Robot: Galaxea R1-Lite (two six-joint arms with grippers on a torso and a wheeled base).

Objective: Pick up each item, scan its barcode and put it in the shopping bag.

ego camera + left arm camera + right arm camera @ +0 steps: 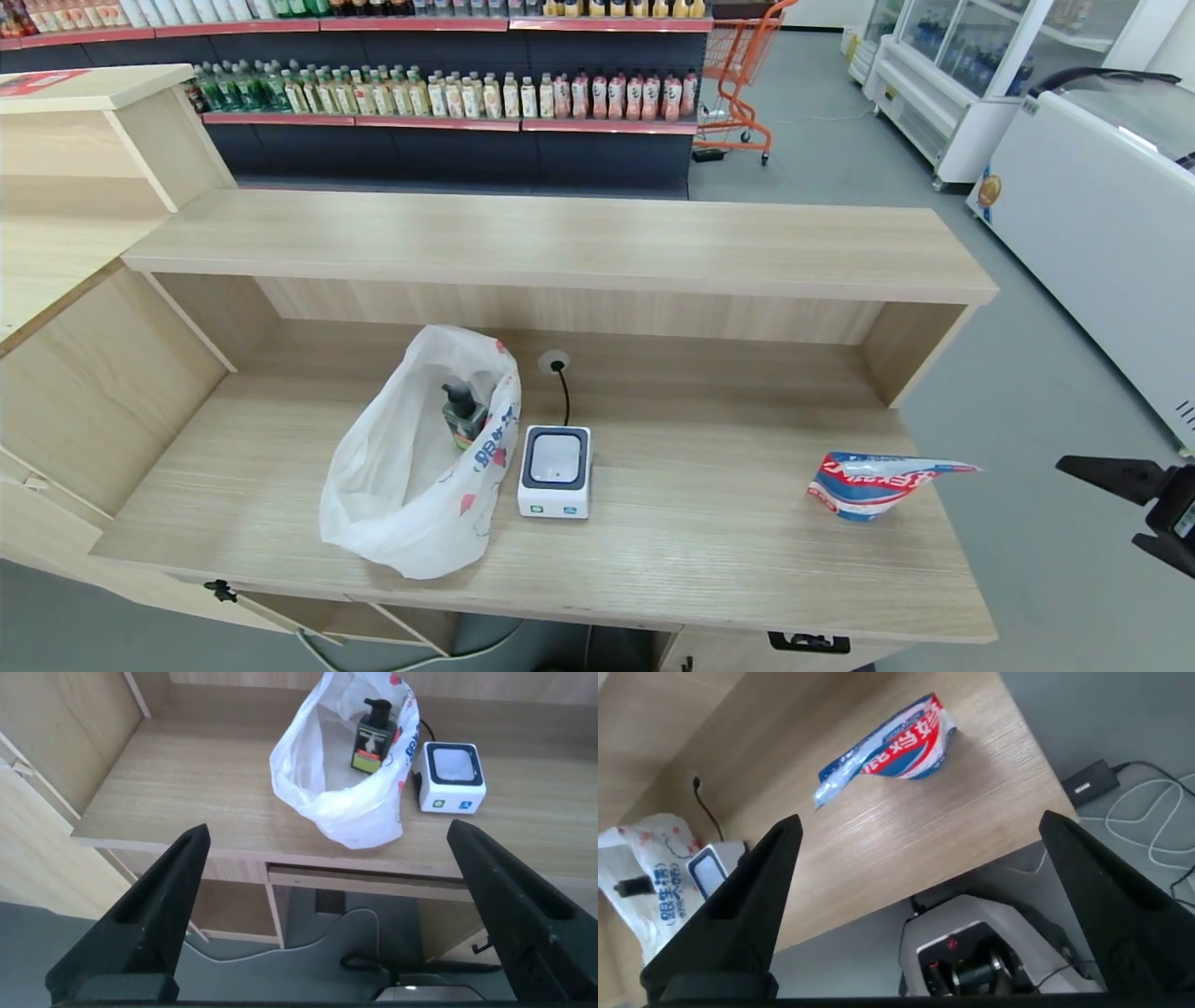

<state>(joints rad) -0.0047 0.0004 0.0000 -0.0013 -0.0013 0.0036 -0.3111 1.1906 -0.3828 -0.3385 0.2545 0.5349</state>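
1. The red, white and blue plastic pouch (pixel 878 485) lies near the pale wooden counter's (pixel 700 569) right end, well apart from the white plastic shopping bag (pixel 411 485).
2. The right gripper (pixel 1097 499) hangs beyond that end, jaws spread, empty. The pouch's long axis runs left-right, crimped top toward it.
3. The left gripper (pixel 327 833), likewise spread and empty, hangs before the bag, so the right arm is nearer.

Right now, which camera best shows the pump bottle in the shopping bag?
The left wrist view: the pump bottle stands in the open shopping bag, pump and label plain. The head view has it partly behind the bag's rim; the right wrist view catches a dark speck.
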